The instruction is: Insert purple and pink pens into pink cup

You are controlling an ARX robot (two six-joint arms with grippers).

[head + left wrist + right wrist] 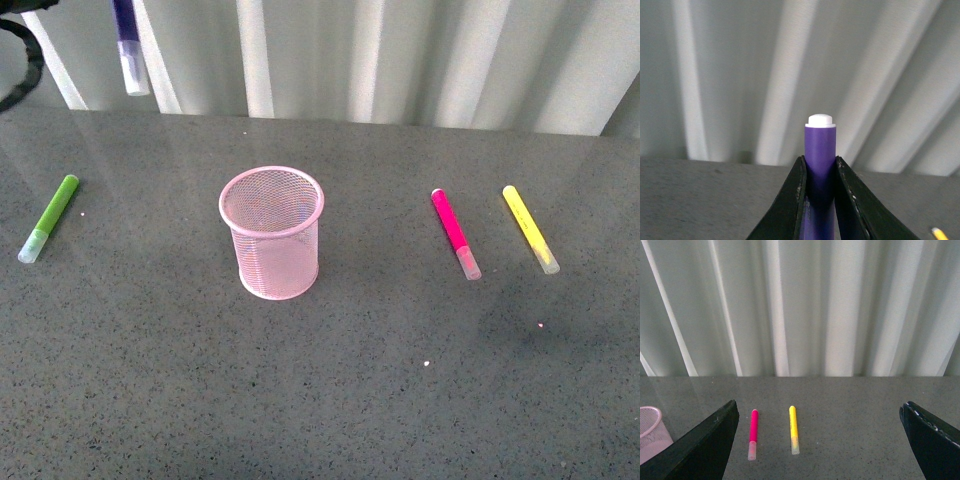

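My left claw (820,159) is shut tight on the purple pen (820,142). The pen sits between both fingers, and its white end pokes out past the tips. From the front, the pen hangs high in the air, to the left of the cup (280,262) and farther back than it. It hangs almost straight up and down, with the clear cap at the bottom.

The cup stands upright on the surface (350,400). Its mouth is open, and I see nothing in it. I think my next job is to bring the pen right and toward me until it is over the cup's mouth, then lower it. The pen already points down, so I should not need to turn it much.

My right claw (820,405) is wide open and holds nothing. The pink pen (452,230) lies flat to the right of the cup, between the cup and a yellow pen (528,240). Its long side runs from far to near, with the cap on the near end. My right arm is closer to it. A green pen (52,213) lies left of the cup, and I leave that one.
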